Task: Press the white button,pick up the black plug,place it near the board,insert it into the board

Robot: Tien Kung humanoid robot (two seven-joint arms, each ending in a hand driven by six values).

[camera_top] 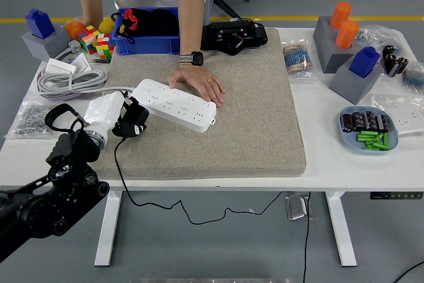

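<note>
The left hand [112,116], at the middle left of the frame, has its fingers closed around the black plug [132,122], whose black cable [142,198] hangs down over the near edge of the table. The plug is just beside the left end of the white power strip [174,103], which lies on the grey mat [252,117] slightly above and to the right. A person's hand [201,84] rests flat on the far side of the strip and holds it steady. The step seems to be the placing of the plug near the board; next, the prongs must be turned toward a socket and lined up before pushing. The prongs are hidden by the fingers, the white button is too small to find, and the right arm is out of the frame
</note>
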